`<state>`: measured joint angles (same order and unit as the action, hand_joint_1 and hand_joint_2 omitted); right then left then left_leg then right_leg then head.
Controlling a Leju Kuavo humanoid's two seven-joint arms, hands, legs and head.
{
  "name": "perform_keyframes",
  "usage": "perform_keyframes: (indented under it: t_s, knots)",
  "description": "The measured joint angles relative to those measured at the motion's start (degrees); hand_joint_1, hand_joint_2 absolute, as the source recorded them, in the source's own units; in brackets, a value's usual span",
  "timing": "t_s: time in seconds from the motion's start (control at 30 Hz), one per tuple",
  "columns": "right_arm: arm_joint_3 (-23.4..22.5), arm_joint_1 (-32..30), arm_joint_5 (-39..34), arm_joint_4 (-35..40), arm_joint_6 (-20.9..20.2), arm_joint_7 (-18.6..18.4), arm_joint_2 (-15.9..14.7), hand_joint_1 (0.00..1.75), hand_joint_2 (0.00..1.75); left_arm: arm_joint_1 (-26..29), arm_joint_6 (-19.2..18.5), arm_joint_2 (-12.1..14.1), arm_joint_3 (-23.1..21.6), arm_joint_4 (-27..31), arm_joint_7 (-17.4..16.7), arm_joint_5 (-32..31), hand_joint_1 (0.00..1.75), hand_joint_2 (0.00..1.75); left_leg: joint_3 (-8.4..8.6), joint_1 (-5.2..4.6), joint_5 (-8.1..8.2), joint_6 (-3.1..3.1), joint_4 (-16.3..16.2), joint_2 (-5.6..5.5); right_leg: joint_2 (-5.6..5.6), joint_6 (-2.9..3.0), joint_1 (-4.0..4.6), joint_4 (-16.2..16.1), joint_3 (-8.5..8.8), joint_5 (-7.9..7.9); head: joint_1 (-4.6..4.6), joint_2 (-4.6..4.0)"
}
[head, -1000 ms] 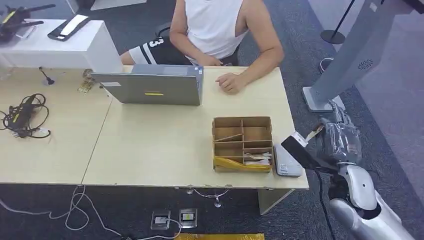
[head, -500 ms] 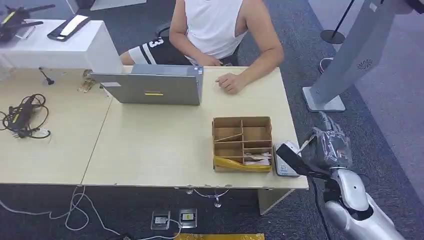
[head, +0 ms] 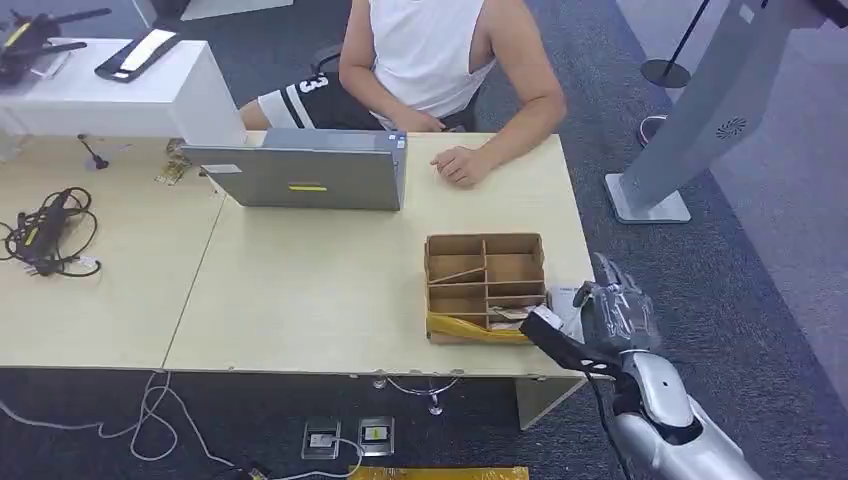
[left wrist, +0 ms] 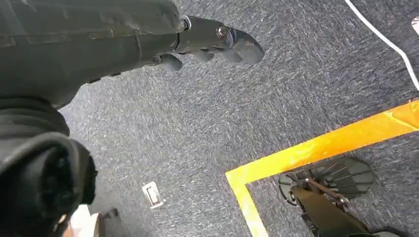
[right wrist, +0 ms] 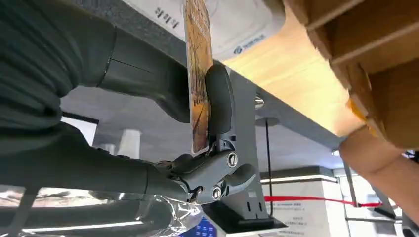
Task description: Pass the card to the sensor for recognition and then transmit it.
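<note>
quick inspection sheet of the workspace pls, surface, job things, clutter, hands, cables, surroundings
surface: pale wood desk, two tops butted together.
job's things: card pinched upright in the right hand; white sensor at the desk's right edge beside the cardboard divider box.
clutter: grey laptop at the far side; white stand at the far left.
hands: right hand holds the card over the sensor; left hand hangs over the carpet, fingers curled, holding nothing.
cables: black bundle on the left desk; white cable on the floor below.
surroundings: a person seated behind the desk, hand resting on it; grey kiosk on the right; orange floor tape.
</note>
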<state>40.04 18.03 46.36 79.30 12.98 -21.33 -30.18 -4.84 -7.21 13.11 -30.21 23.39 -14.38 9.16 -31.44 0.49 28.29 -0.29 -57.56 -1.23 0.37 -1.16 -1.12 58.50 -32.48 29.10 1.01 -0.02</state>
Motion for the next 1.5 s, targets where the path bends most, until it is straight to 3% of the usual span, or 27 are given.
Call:
perform_keyframes:
  t_s: [0.83,1.27,1.5]
  knots:
    - [2.82,0.91,-1.68,-5.72,1.70,0.31,2.73,1.75,1.75,0.52,0.00,0.74,0.00,1.13,-0.04,0.65,0.00,0.00,0.05,0.00,0.00,0.00,0.00,0.02,0.01,0.00,0.00,0.00,0.03,0.00,0.00,0.00]
    - [2.80,1.68,-4.41,-10.90,4.52,1.27,3.78,1.75,1.75,2.29,0.00,0.81,-0.02,2.49,0.22,3.95,0.00,0.00,0.32,0.00,0.01,0.00,0.00,0.05,0.03,0.00,0.01,-0.03,0.29,0.00,0.02,0.00]
    - [3.54,1.50,-5.31,-15.56,5.59,3.02,6.03,1.75,1.75,2.91,0.00,0.79,-0.04,2.78,1.86,6.99,0.00,0.00,0.32,-0.01,-0.03,0.03,0.01,-0.08,-0.12,0.00,-0.01,-0.03,0.36,0.00,0.02,0.00]
